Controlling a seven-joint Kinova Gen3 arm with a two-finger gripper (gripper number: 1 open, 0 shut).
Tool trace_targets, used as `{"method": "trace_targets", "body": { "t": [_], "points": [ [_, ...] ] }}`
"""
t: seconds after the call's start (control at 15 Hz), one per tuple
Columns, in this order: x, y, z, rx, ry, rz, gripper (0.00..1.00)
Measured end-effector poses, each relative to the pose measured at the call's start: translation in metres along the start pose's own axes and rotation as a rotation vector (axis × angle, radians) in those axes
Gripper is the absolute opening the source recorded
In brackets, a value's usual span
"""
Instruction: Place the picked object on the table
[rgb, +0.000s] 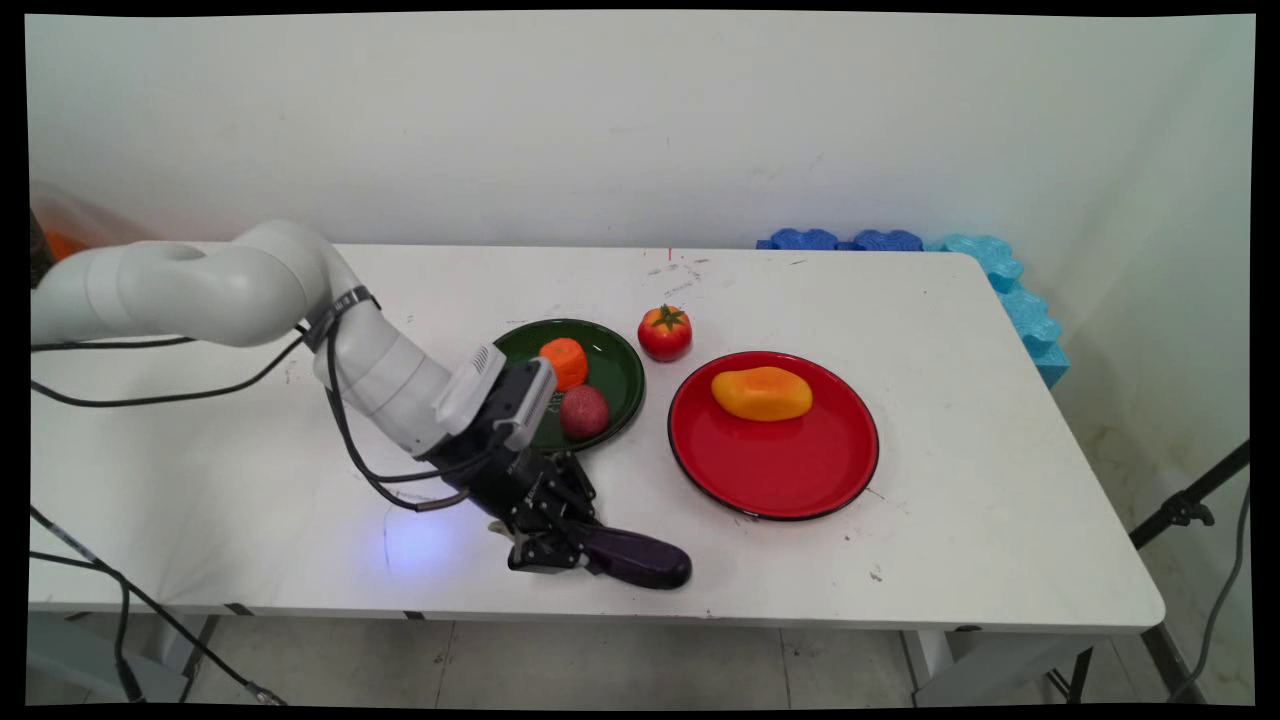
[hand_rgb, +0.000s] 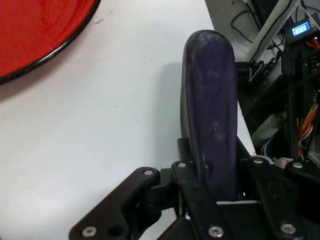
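Note:
A dark purple eggplant (rgb: 640, 558) lies on the white table (rgb: 250, 520) near its front edge, pointing right. My gripper (rgb: 553, 548) is low at its left end, shut on the eggplant. In the hand view the eggplant (hand_rgb: 211, 115) rises between the two black fingers (hand_rgb: 192, 192), close to the table's edge. The red plate (hand_rgb: 35, 35) lies to the upper left there.
A red plate (rgb: 775, 470) carries a yellow-orange mango (rgb: 762, 393). A green plate (rgb: 615, 375) holds an orange piece (rgb: 564, 362) and a dark red round fruit (rgb: 584, 411). A tomato (rgb: 665, 332) stands between the plates. Blue foam (rgb: 1010, 290) lines the far right edge.

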Motion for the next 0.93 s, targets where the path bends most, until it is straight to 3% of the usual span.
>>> {"method": "trace_targets", "body": {
  "t": [0.53, 0.6, 0.93],
  "points": [
    [-0.003, -0.005, 0.017, 0.016, 0.014, 0.016, 0.0],
    [-0.003, -0.005, 0.018, 0.017, 0.016, 0.018, 1.0],
    [0.004, -0.005, 0.015, 0.028, 0.042, 0.02, 1.0]
  ]
}}
